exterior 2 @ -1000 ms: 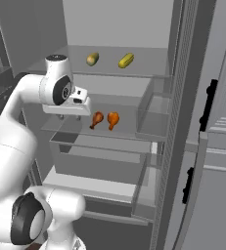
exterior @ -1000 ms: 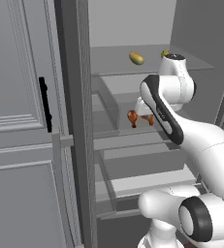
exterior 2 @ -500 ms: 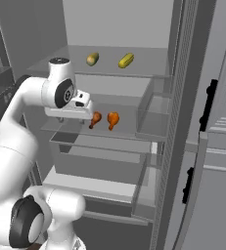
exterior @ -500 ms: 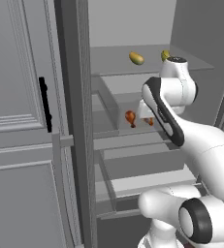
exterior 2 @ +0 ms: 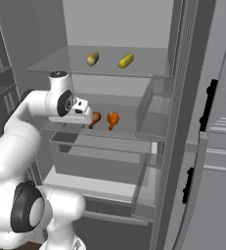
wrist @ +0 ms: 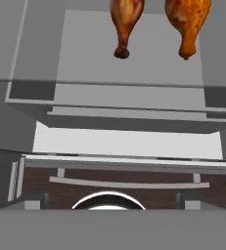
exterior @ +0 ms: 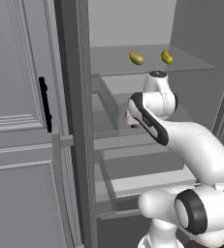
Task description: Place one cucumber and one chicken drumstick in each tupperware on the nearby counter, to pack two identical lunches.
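Note:
Two glossy orange-brown chicken drumsticks [exterior 2: 95,118] [exterior 2: 113,118] lie side by side on the middle shelf of an open fridge. In the hand view they hang in from the top edge, the left one [wrist: 125,22] and the right one [wrist: 188,24], bone ends toward me. My gripper [exterior 2: 86,117] sits just left of the nearer drumstick, open, with nothing between its fingers. In the left base view my arm hides most of the drumsticks [exterior: 128,116]. Two yellowish oblong items [exterior 2: 126,60] [exterior 2: 92,59], cucumbers by their look, rest on the top shelf. The tupperware and the counter are out of view.
The fridge door [exterior: 26,121] stands open at the left and a second door [exterior 2: 217,136] at the right. Glass shelves [exterior 2: 109,132] and a drawer [exterior 2: 100,163] lie below the drumsticks. The door bin wall [exterior 2: 151,114] bounds the shelf on the right.
My hand has moved a little lower and closer to the drumsticks, and its fingers have spread apart. The left drumstick has shifted slightly to the left; the other drumstick and the top-shelf items have not moved.

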